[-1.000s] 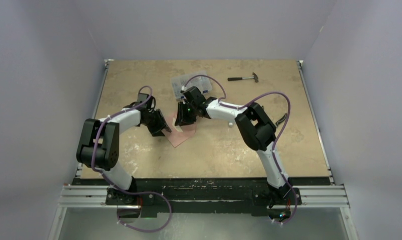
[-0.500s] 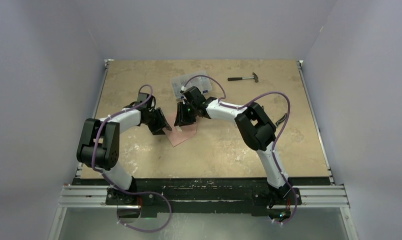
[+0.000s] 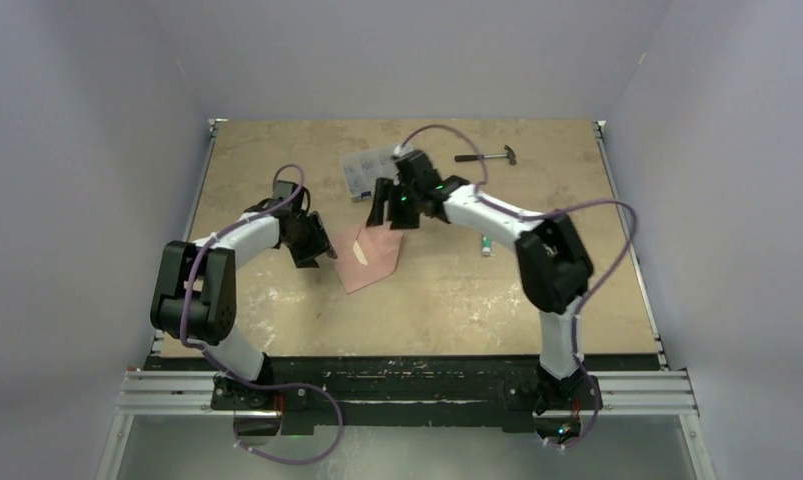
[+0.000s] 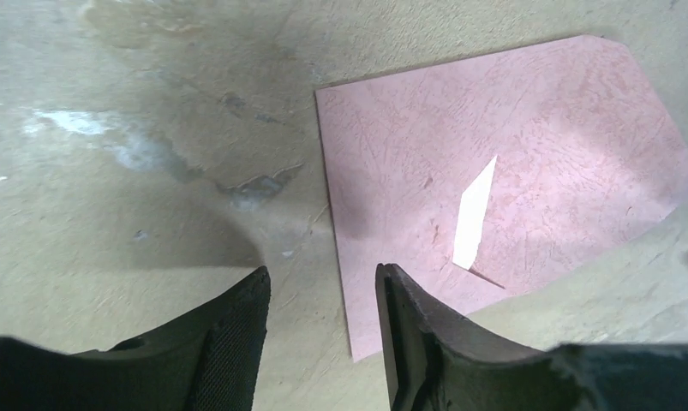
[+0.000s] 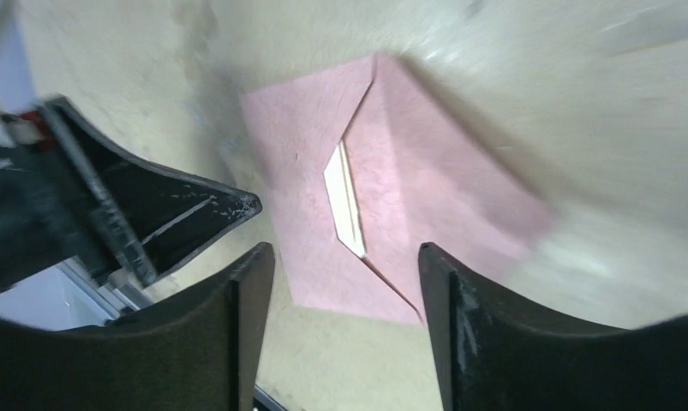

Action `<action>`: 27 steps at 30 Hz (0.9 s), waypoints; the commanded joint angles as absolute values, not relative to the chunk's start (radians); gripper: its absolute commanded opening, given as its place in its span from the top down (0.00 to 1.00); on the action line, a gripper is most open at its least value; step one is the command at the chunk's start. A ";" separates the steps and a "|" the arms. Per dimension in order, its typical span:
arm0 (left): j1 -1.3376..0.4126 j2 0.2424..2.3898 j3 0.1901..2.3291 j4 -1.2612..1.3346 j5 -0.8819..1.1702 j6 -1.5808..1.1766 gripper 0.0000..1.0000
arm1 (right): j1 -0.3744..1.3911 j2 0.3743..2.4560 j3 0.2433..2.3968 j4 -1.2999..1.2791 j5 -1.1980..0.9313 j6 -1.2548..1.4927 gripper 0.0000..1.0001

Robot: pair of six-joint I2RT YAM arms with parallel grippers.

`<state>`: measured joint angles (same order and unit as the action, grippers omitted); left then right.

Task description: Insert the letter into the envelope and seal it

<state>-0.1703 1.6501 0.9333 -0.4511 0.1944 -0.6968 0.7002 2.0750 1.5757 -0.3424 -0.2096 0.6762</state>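
Since a second ago our right claw (image 3: 385,218) has drawn back from the envelope (image 3: 372,262), which lies flat on the tabletop (image 3: 267,160) just ahead of it. That claw and our left claw (image 3: 315,256), beside the envelope's edge, both gape empty. All three views show the letter (image 5: 347,205), a pale sliver in the flap gap.

Pale lavender walls (image 3: 417,55) enclose a tan, mottled tabletop (image 3: 267,150) on three sides, aluminium rails (image 3: 642,393) lining its near edge.
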 commanded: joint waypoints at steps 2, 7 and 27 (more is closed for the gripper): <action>-0.166 1.548 1.013 -0.532 0.099 -0.636 0.49 | 0.537 1.770 1.456 -0.413 0.007 0.647 0.27; -0.166 1.514 1.064 -0.524 0.083 -0.609 0.47 | 0.376 1.638 1.314 -0.548 0.237 0.641 0.21; -0.166 1.612 1.239 -0.475 0.117 -0.602 0.43 | 0.178 1.795 1.142 -0.474 0.191 0.570 0.28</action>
<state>-0.1703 1.6104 1.1893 -0.4923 0.1036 -0.6312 0.1913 1.7782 1.1378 -0.5282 0.2146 0.5968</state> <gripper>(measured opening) 0.564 0.759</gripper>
